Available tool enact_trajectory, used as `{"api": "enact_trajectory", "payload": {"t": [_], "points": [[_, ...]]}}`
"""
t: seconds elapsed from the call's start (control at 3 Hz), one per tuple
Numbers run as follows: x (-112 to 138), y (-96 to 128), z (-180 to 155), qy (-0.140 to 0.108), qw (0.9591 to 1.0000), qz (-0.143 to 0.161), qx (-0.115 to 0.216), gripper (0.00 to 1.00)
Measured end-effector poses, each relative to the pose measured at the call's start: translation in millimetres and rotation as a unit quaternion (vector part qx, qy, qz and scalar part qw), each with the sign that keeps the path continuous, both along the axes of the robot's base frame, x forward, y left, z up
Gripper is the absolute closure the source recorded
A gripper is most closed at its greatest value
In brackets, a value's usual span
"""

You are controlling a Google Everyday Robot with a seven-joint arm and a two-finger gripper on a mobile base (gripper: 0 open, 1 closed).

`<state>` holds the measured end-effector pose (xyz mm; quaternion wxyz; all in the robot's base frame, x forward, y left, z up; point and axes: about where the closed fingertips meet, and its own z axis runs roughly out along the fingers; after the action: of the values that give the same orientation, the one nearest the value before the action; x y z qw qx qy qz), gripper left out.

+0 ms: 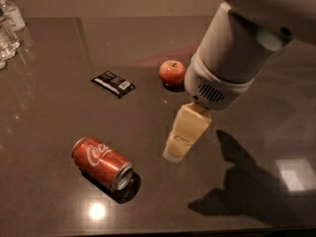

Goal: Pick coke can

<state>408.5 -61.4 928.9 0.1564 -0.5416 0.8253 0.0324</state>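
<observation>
tabletop [54, 132]: dark and glossy, with a lamp's glare near the near edge.
robot arm [232, 58]: a big white housing hanging over the right half of the top, angled down toward the middle.
step in hand: the reach, i'd say. the gripper [174, 152] hangs over the middle of the top and nothing has been grasped yet.
coke can [102, 163]: lying on its side close to the near edge, left of middle, free of everything and well apart from the gripper.
can's long axis: it runs diagonally from the far left corner toward the near right corner. a silver end faces near-right and the white script shows on top.
gripper state: cream-coloured, tilted with its tip toward the near left. it is open.
next move: my guess is it must travel near-left until it is over the can, turn to close across the round body square to that diagonal, then lower. a can on its side may roll if nudged.
apple [172, 72]: beyond the gripper, toward the far edge.
snack wrapper [113, 83]: black, left of the apple.
</observation>
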Motion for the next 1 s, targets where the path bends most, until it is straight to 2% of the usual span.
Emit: {"api": "enact_trajectory", "payload": {"t": [0.33, 1.0], "points": [[-6.9, 35.8, -6.9, 0.014, 0.9999, -0.004, -0.002, 0.00], [-25.3, 110.0, -31.3, 0.051, 0.9984, 0.019, -0.019, 0.00]]}}
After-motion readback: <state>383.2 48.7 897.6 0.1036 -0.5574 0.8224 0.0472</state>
